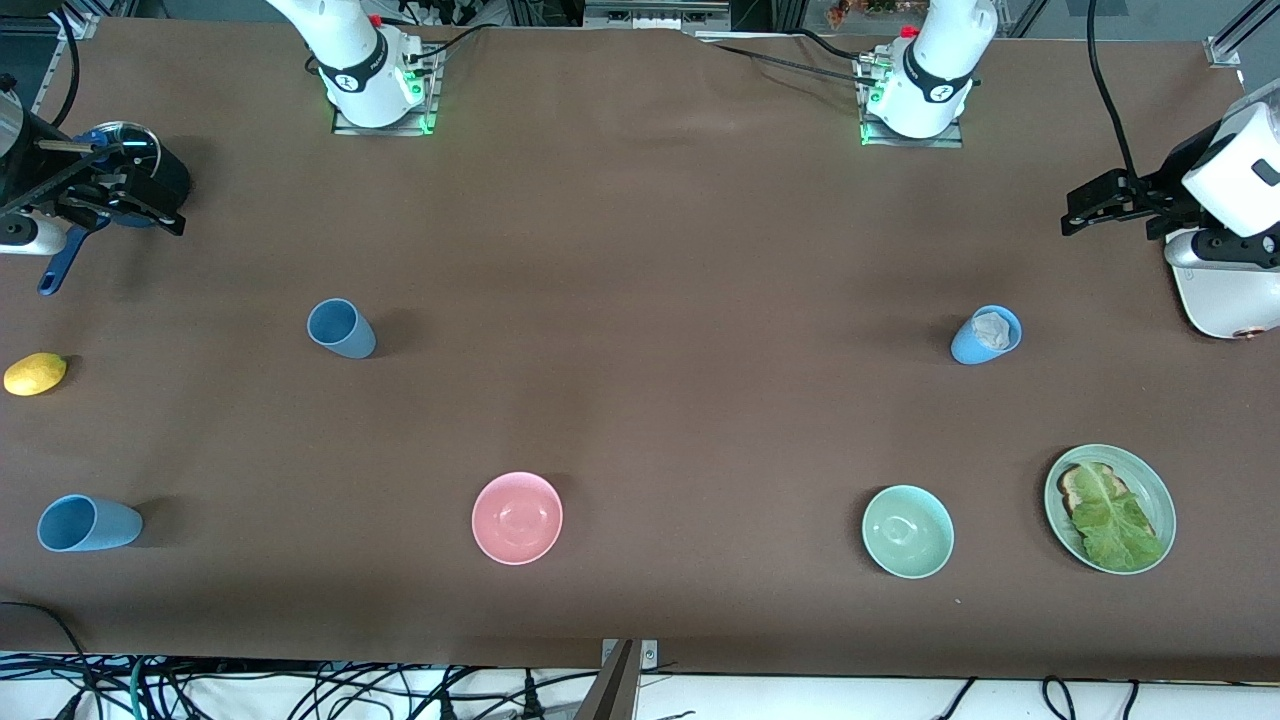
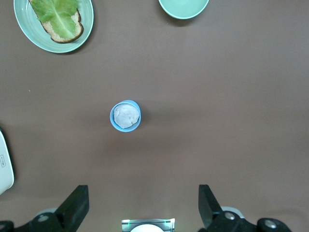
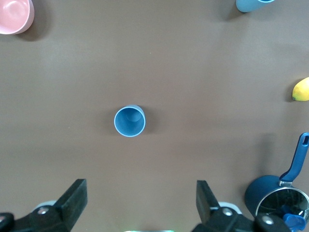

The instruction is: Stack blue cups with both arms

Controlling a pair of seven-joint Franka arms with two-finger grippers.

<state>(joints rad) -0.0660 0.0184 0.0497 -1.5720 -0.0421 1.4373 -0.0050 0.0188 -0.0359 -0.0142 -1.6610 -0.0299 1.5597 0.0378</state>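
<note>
A slate-blue cup stands upright toward the right arm's end of the table. My right gripper hangs high above it, open and holding nothing. A sky-blue cup with a crumpled whitish wad inside stands toward the left arm's end. High over that cup my left gripper is open and empty. A third sky-blue cup sits near the front edge at the right arm's end.
A pink bowl and a mint-green bowl sit near the front edge. Beside the green bowl is a plate with toast and lettuce. A lemon and a blue saucepan lie at the right arm's end.
</note>
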